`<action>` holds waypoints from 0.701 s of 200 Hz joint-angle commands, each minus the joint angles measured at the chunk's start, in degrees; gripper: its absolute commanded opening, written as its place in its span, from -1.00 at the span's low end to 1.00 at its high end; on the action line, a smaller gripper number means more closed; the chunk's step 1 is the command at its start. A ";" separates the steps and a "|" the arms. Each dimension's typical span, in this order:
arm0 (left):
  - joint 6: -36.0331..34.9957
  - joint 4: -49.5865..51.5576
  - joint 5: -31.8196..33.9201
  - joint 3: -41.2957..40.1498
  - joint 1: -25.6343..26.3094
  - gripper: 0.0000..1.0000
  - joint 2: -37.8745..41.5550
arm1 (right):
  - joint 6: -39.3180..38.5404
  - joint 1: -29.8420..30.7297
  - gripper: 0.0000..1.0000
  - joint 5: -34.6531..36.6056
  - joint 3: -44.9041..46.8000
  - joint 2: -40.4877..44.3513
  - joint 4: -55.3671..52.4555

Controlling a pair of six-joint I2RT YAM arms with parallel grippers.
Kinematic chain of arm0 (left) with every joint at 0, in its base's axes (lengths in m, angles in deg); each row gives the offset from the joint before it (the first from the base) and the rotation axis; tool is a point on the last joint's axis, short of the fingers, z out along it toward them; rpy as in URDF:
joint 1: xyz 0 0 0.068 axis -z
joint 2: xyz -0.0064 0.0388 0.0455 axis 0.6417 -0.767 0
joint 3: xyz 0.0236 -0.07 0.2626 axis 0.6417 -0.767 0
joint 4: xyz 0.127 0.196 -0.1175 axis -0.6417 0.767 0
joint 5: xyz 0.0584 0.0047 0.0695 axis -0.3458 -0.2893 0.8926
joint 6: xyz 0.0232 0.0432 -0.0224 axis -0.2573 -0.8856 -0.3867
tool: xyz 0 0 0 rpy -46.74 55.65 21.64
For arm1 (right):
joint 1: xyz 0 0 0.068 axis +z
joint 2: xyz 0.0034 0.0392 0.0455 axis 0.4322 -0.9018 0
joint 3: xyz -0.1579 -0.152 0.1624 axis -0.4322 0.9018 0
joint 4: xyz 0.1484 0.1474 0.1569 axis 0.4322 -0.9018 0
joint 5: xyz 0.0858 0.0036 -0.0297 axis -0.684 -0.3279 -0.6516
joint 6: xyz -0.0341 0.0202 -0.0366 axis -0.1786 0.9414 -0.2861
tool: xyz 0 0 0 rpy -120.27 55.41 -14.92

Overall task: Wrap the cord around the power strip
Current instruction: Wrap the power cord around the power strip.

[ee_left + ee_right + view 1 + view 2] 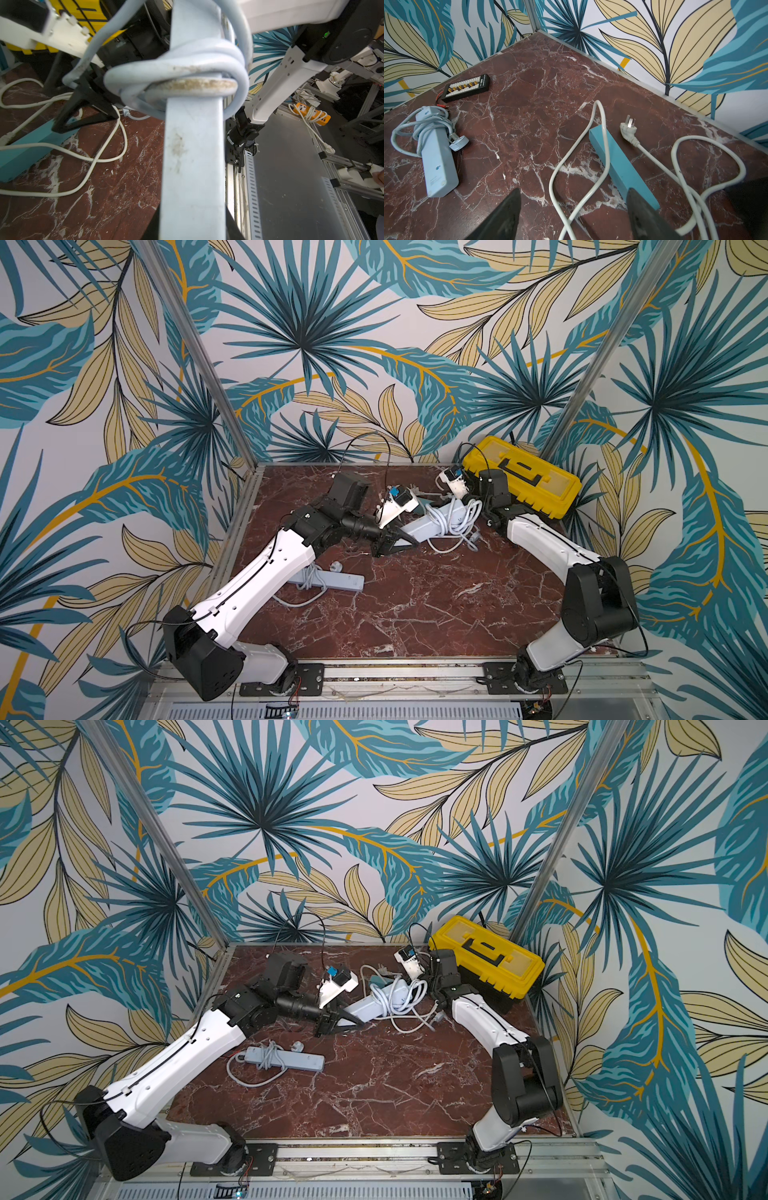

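Two hands are seen over the marble surface. The left hand is pressed shut on one end of the pale blue power strip, which is pinched between its black fingers and is pointed away toward 2 o'clock. Several turns of the cord are wound around the strip's middle, and a looser loop of it is arched past the far part. The strip itself is found at about 1 o'clock from the surface's centre.

The right hand is spread wide at the strip's far end, with its fingers held apart above the surface. Below it a teal power strip is laid flat, and its white cord is looped loosely beside and across it.

Further out, a second pale blue power strip, with its own cord wrapped round it, is laid at 9 o'clock. A yellow toolbox is set in the 2 o'clock corner, just beside the right hand.
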 commanded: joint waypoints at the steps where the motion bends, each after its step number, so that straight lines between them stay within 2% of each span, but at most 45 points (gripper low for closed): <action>1: 7.70 -10.67 3.73 1.79 -1.21 -1.00 1.78 | 3.98 -0.54 0.75 1.77 2.86 4.05 5.36; 26: 14.09 -14.81 5.43 1.15 -3.20 -1.00 1.41 | 8.97 -0.54 0.80 2.97 3.86 6.53 3.84; 55: 16.33 -15.25 5.12 2.96 -3.40 -1.00 0.09 | 13.70 -0.54 0.80 4.68 5.19 8.73 1.33; 80: 16.06 -15.17 3.87 4.16 -3.30 -1.00 -0.31 | 11.48 -0.54 0.81 6.29 7.81 10.53 1.66; 98: 15.58 -15.16 4.31 4.51 -3.27 -1.00 -0.49 | 8.10 -0.54 0.81 8.19 6.06 9.89 -3.40; 140: 17.16 -15.26 9.06 5.29 -3.41 -1.00 -0.50 | 6.30 0.05 0.76 12.60 5.43 10.31 -11.09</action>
